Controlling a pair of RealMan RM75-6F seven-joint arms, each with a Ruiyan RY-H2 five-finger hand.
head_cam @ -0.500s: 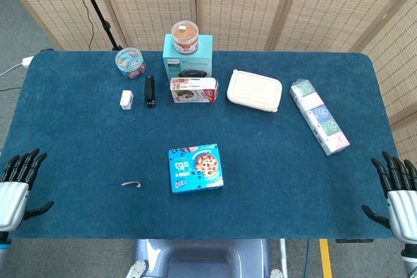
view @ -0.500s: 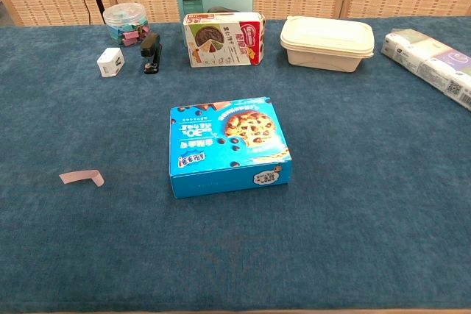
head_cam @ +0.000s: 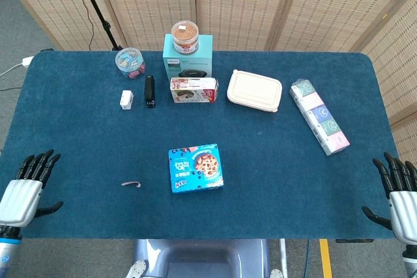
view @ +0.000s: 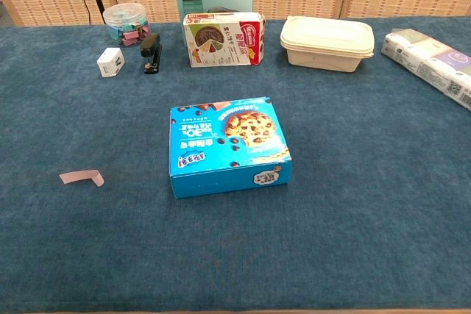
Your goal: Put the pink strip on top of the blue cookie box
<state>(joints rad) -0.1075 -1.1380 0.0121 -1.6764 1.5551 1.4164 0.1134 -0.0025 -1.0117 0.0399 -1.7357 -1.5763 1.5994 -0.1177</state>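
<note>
Pink strip [head_cam: 131, 184] right of left hand [head_cam: 23, 190]: looks thin, floppy, light; pinch its curled end. Both hands empty, fingers apart; right hand [head_cam: 399, 196] idle

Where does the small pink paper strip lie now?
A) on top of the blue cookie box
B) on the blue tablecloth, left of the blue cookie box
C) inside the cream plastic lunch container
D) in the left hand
B: the small pink paper strip lies flat on the blue tablecloth, apart from the blue cookie box and to its left.
</note>
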